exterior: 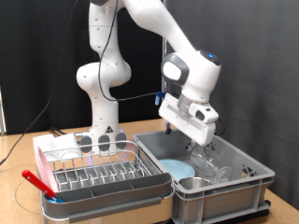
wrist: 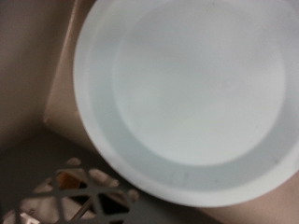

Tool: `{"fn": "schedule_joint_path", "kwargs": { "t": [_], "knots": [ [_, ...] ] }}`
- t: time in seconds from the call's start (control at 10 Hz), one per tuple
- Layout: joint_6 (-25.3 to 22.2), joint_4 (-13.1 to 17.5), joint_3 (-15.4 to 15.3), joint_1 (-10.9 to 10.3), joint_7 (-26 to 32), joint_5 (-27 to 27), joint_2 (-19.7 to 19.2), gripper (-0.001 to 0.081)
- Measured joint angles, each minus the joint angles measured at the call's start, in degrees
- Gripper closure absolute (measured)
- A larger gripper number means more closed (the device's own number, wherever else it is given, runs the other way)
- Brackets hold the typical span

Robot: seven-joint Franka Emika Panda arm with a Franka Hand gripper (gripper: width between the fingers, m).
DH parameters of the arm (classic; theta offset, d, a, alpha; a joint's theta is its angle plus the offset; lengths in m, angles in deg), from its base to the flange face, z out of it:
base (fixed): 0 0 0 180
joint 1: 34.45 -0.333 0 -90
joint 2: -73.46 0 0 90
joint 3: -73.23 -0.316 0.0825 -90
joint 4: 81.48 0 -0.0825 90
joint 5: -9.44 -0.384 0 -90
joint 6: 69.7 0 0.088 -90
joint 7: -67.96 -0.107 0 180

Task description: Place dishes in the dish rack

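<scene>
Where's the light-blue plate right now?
The light-blue plate lies flat inside the grey bin on the exterior view's right, beside the clear glass pieces, just below the gripper.

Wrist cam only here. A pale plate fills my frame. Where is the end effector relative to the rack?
Observer: Not at it. The end effector hangs low over the grey bin on the exterior view's right. The dish rack sits at the exterior view's lower left.
Operator: So the plate is in the bin?
Observer: Yes. The light-blue plate lies on the bin floor, not in the rack.
Operator: Anything else in there?
Observer: Clear glass pieces beside the plate, roughly under the end effector.
</scene>
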Motion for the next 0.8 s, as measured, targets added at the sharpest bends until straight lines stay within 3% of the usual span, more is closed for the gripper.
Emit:
{"fn": "schedule_joint_path", "kwargs": {
  "t": [0.3,0.8],
  "knots": [
    [5.4,1.0,-1.0,-0.3,-1.7,0.1,-6.0,0.0],
    [9.4,2.6,-2.3,-0.5,-4.8,0.1,-12.4,0.0]
  ]
}}
